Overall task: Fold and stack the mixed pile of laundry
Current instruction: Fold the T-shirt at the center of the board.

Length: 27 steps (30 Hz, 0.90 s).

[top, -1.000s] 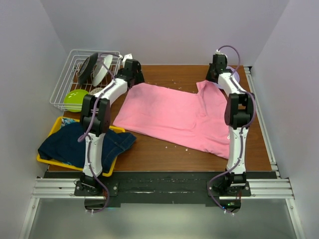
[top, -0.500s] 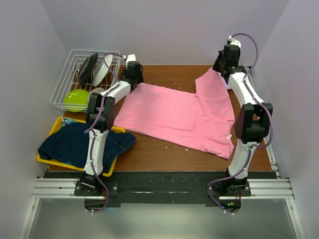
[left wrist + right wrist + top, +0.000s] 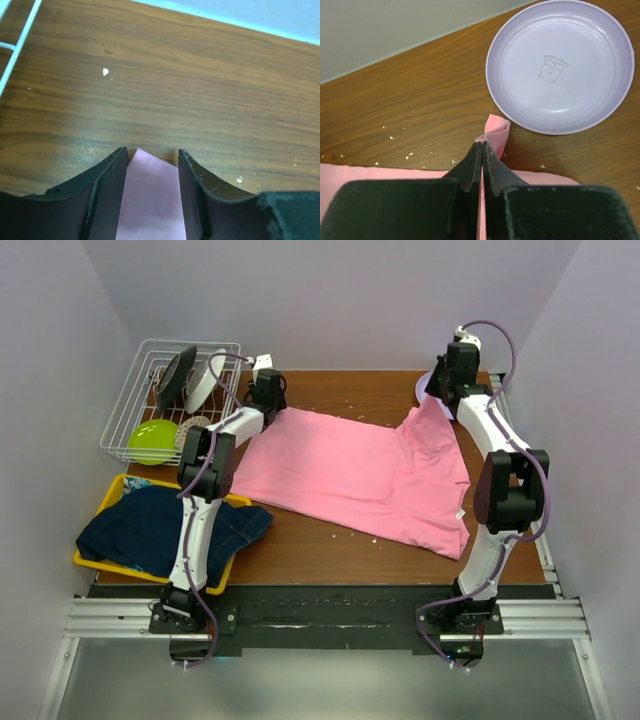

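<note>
Yellow tray (image 3: 92, 562): nearest, at the left edge of the table (image 3: 330, 550); it holds the dark denim jacket (image 3: 150, 530), bunched and spilling over the rim, with a bit of blue-turquoise patterned cloth (image 3: 133, 483) peeking out at its far end
Denim, as I judge it: heavier and stiffer than the rest, so it should hold a crease but need a firm grip at collar or hem
Pink T-shirt (image 3: 350, 475): spread nearly flat across the middle of the table, its far-right part pulled up off the wood
Shirt, as I judge it: light and limp (it sags wherever it is not held), not fragile; best taken at two corners of one edge so it hangs straight
Left gripper (image 3: 152, 159): at the shirt's far-left corner, jaws apart, the pink tip lying between the fingers on the wood, not pinched
Right gripper (image 3: 482, 146): jaws pressed together on a fold of pink cloth, a small curl poking out past the tips
Lilac plate (image 3: 560, 65): just beyond that curl, nothing in it but a printed cartoon
Wire rack (image 3: 128, 405): far left corner, holding a green bowl (image 3: 152, 438) and a dark and a white dish stood on edge
</note>
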Each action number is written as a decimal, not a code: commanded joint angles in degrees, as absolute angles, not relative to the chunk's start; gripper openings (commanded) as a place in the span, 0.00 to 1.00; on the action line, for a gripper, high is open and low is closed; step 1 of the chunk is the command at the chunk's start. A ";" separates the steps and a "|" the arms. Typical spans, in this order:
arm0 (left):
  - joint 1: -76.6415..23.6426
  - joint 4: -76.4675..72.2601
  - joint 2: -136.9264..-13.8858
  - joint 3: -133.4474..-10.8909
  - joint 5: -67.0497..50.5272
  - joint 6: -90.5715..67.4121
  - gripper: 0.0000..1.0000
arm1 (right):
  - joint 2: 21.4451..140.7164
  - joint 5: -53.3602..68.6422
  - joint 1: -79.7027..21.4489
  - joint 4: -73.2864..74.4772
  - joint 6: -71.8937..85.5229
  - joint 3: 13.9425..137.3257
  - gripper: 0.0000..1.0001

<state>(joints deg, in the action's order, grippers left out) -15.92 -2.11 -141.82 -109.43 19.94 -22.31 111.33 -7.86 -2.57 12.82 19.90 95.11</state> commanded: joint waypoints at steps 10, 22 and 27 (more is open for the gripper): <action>-14.94 -2.73 -144.75 -116.45 20.04 -24.68 0.44 | 107.14 -8.88 -2.29 11.60 20.04 95.62 0.00; -14.24 3.69 -145.46 -118.21 22.50 -29.18 0.46 | 107.31 -8.35 -2.11 12.39 19.95 96.42 0.00; -14.15 6.06 -145.81 -118.56 22.77 -29.88 0.48 | 107.40 -8.35 -2.02 12.74 19.86 96.85 0.00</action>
